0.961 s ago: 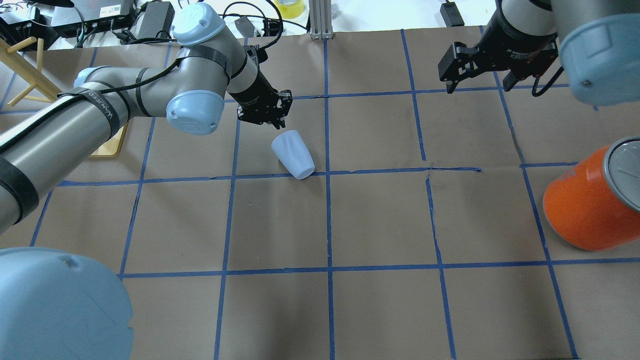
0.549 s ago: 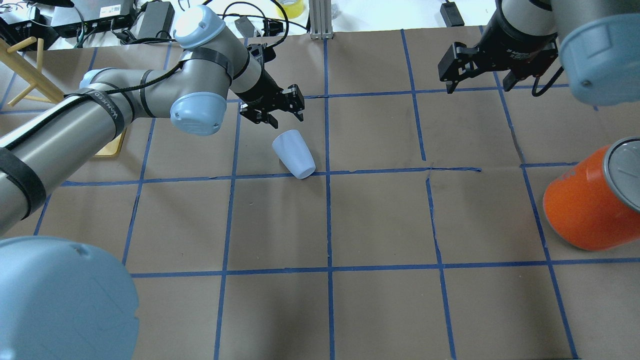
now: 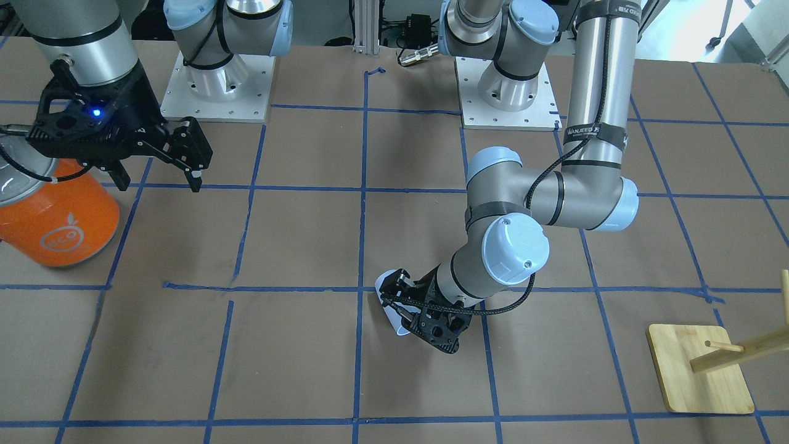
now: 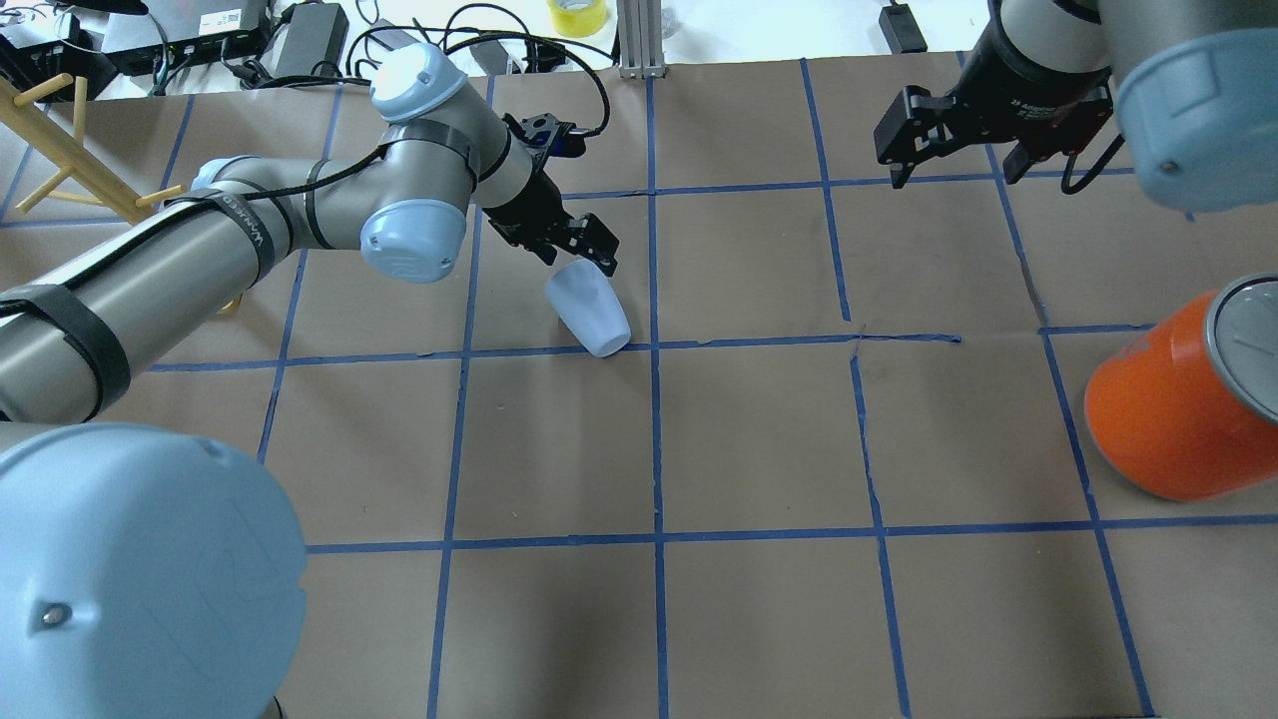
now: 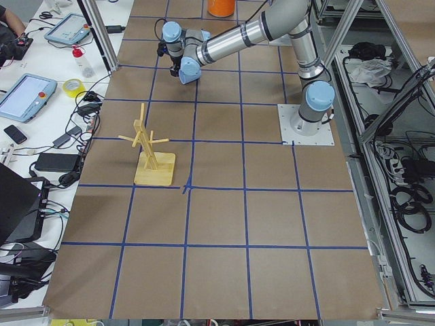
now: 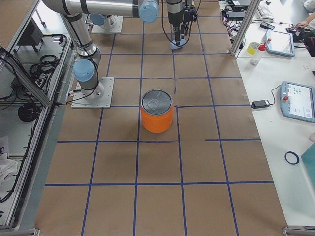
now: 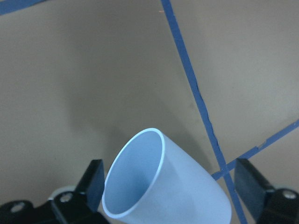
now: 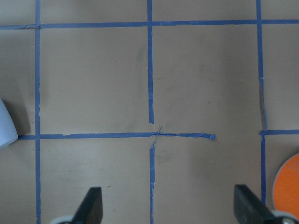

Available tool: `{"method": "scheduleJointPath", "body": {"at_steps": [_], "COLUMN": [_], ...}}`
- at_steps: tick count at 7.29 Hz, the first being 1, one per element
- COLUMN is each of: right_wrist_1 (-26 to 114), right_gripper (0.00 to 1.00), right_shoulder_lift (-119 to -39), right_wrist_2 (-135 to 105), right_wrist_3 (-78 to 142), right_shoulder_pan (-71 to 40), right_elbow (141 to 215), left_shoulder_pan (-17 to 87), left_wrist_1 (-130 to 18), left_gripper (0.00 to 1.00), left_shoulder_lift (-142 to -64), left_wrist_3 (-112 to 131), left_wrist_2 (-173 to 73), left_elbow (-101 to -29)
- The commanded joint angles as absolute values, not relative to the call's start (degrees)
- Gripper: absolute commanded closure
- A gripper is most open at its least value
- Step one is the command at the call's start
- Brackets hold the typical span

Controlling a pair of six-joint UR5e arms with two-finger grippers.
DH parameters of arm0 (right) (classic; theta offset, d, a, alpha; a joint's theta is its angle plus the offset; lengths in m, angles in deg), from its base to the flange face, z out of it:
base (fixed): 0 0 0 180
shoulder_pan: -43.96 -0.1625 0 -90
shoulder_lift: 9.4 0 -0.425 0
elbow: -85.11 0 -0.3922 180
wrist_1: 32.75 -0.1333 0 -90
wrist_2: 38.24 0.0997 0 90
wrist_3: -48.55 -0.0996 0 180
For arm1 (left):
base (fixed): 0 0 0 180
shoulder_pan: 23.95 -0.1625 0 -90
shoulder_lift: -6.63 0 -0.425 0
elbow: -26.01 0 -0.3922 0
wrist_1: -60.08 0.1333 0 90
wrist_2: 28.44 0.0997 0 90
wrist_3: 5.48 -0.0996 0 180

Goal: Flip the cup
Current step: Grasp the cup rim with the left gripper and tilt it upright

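From the left wrist (not overhead), the cup [image 7: 187, 191] shows its mouth

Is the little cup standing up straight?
No, the cup lies on its side, with its open mouth facing the left gripper.

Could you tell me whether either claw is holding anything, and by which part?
Nothing is held. The left claw stands open astride the rim end of the cup, not clamped on it; the right claw is open and empty.
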State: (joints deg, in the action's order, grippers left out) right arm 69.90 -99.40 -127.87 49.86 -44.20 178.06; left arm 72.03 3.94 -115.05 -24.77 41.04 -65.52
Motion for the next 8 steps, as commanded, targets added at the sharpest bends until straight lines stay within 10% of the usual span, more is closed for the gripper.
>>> {"method": "scheduleJointPath", "body": {"at_steps": [1,3,8], "right_wrist_1": [69.9,69.82,69.9], "right_gripper": [0.0,0.0,0.0], "right_shoulder_lift": [-99.4,-99.4,-99.49], "right_wrist_2": [-127.71,-127.63,-127.28], "right_wrist_3": [49.96,50.04,50.04], "right_shoulder_pan": [-44.28,-44.28,-44.28], "right_elbow": [178.19,178.28,179.33], "left_shoulder_pan": [72.03,72.2,72.55], "left_wrist_1": [1.47,-0.21,-1.18], "left_gripper": [0.1,0.94,1.0], "left_shoulder_lift": [-115.54,-114.93,-113.34], "left_wrist_3": [-25.96,-23.69,-9.18], "left_wrist_2": [40.81,40.73,41.6], "left_elbow": [-66.36,-66.36,-65.83]}}
